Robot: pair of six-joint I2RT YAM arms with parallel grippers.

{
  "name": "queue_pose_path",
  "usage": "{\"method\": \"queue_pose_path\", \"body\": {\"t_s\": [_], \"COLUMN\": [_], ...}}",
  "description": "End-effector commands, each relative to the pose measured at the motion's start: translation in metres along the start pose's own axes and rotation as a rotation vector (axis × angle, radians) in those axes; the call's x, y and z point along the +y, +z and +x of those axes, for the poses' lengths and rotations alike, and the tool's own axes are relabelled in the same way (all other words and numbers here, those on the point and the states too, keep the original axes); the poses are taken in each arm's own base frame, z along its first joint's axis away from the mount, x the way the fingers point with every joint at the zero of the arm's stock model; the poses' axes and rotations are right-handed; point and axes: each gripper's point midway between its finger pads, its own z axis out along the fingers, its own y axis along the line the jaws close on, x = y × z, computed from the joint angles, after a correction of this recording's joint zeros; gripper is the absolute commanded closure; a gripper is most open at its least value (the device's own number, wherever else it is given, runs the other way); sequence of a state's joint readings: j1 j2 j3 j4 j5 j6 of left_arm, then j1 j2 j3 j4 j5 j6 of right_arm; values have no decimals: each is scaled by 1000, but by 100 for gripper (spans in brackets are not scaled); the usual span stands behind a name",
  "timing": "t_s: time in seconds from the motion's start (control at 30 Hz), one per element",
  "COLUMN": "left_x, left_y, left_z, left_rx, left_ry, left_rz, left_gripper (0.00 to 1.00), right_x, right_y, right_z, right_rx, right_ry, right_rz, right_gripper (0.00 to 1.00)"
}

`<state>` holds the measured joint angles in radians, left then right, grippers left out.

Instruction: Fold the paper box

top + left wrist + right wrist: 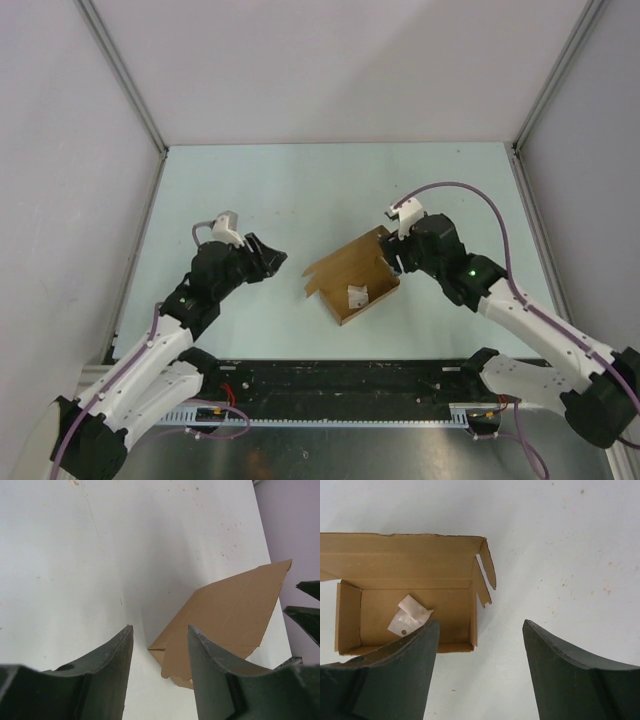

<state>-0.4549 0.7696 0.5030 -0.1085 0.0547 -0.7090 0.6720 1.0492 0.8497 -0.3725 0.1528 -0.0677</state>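
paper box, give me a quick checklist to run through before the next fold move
1. left tool open with nothing between its fingers: ok
2. right tool open with nothing between its fingers: ok
3. paper box resting on the table, opening facing up: ok
4. box interior free of stray items: not ok, a white paper wad lies inside
5. box closed: not ok, its top stands open
6. right tool apart from the box: ok
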Motion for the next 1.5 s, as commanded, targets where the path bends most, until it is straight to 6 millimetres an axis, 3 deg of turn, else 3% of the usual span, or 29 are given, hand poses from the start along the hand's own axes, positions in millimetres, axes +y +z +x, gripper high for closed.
{"method": "queue_pose_path", "body": {"t_s": [0.0, 0.17, 0.37, 0.57, 0.9, 1.17, 1.47], "left_x": [1, -4, -12, -16, -11, -14, -14], "left_y": [-5, -10, -14, -22, -31, -33, -38], "left_z": [-1, -3, 3, 15, 39, 35, 32], "left_rx": [-16, -21, 12, 44, 63, 56, 32], "left_ry": [-19, -20, -12, -20, -43, -31, -28], "left_rz": [0, 27, 73, 125, 140, 147, 157], "left_gripper": [47, 47, 47, 49, 50, 50, 47], "right_x": [-5, -9, -19, -12, -8, -13, -7], "right_y": [-31, -49, -43, -34, 5, 37, 53], "right_z": [-22, -45, -59, -44, -32, -14, -15], "right_rx": [-80, -209, -246, -196, -131, -60, -72], "right_ry": [-132, -235, -284, -187, -119, -94, -68], "right_rz": [-50, -125, -148, -285, -357, -353, -392], "right_gripper": [27, 26, 25, 29, 33, 35, 43]}}
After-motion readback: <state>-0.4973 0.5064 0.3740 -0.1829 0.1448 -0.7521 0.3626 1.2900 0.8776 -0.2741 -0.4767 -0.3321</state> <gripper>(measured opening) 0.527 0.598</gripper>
